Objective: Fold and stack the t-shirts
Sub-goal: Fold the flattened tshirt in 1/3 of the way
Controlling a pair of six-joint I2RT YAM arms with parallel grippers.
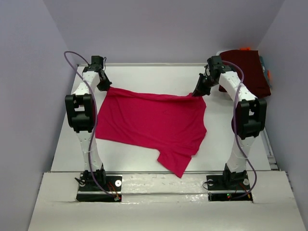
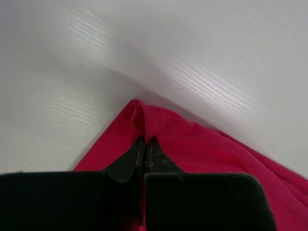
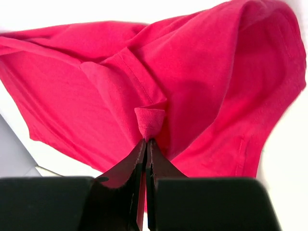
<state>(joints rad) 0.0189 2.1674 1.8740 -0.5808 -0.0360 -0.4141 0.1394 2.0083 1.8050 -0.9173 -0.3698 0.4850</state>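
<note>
Your left jaws are clamped together on a small fold of the crimson-pink t-shirt [image 1: 154,120] at its far left corner, and the left wrist view shows that pinch of cloth [image 2: 192,144] just above the white surface [image 2: 72,72]. Your right jaws are likewise closed on a bunched nub of the same shirt [image 3: 216,72] at its far right corner. Between the two grips the far edge runs in a nearly straight line. The rest of the shirt spreads toward you over the middle of the surface [image 1: 144,74], between the left arm [image 1: 82,113] and the right arm [image 1: 248,118], with one sleeve pointing to the near edge. A dark maroon t-shirt [image 1: 245,70] lies folded at the far right corner, just beyond the right arm and apart from the pink one.
</note>
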